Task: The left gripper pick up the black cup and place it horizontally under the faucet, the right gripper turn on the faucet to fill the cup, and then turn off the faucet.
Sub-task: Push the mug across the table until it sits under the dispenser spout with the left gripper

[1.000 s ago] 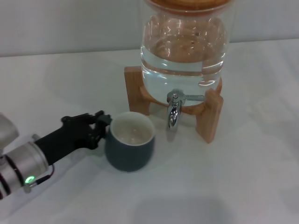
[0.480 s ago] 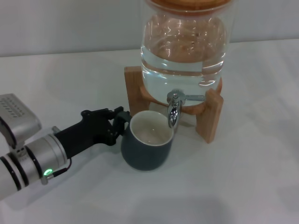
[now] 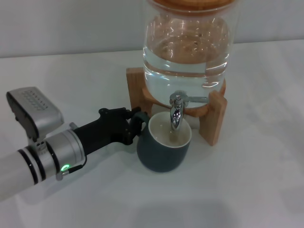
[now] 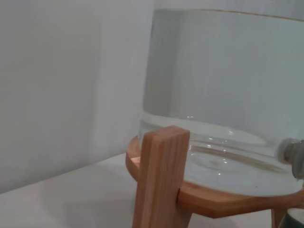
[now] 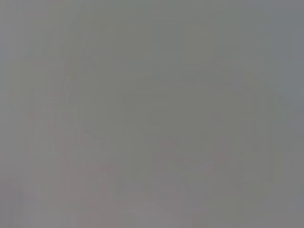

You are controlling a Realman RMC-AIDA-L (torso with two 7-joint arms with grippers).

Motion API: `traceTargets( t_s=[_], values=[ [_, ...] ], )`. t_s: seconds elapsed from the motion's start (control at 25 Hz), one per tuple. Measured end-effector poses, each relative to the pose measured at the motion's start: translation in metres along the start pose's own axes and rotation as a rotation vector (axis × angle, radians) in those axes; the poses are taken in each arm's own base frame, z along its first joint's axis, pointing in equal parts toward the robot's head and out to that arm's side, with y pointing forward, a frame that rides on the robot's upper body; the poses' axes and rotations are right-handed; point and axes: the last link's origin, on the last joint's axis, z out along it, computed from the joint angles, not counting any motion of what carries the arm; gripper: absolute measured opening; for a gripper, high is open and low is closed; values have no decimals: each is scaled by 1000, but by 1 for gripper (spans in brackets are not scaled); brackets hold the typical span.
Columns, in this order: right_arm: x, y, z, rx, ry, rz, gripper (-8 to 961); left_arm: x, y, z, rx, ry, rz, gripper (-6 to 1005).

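The dark blue-grey cup (image 3: 164, 152) is held tilted a little to the right over the white table, its cream inside showing, with its mouth right under the spout of the chrome faucet (image 3: 176, 112). My left gripper (image 3: 134, 127) is shut on the cup's handle at the cup's left side; its silver-grey wrist and grey box reach back to the lower left. The faucet's thin lever points to the right. No water stream shows. The right gripper is not in view; the right wrist view is plain grey. The left wrist view shows the faucet's edge (image 4: 293, 157).
A big glass water jar (image 3: 187, 50) with a wooden lid sits on a wooden stand (image 3: 211, 116) behind the cup; both show close in the left wrist view, jar (image 4: 223, 85) and stand (image 4: 161, 175). White table (image 3: 247, 190) lies around.
My left gripper has carried the cup to the right and slightly forward, from left of the stand to right under the faucet's spout. The arm has reached further in.
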Motion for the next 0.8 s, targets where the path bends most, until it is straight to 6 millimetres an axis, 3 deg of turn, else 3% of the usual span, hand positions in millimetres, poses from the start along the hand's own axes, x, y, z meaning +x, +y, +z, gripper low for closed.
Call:
traceTargets(
  t_s=[0.4, 0.8],
  values=[
    [1, 2, 0, 1, 0, 9, 840, 9, 4, 16, -45, -39, 38, 165],
    [1, 2, 2, 5, -4, 10, 840, 5, 6, 16, -54, -66, 47, 165]
  ],
)
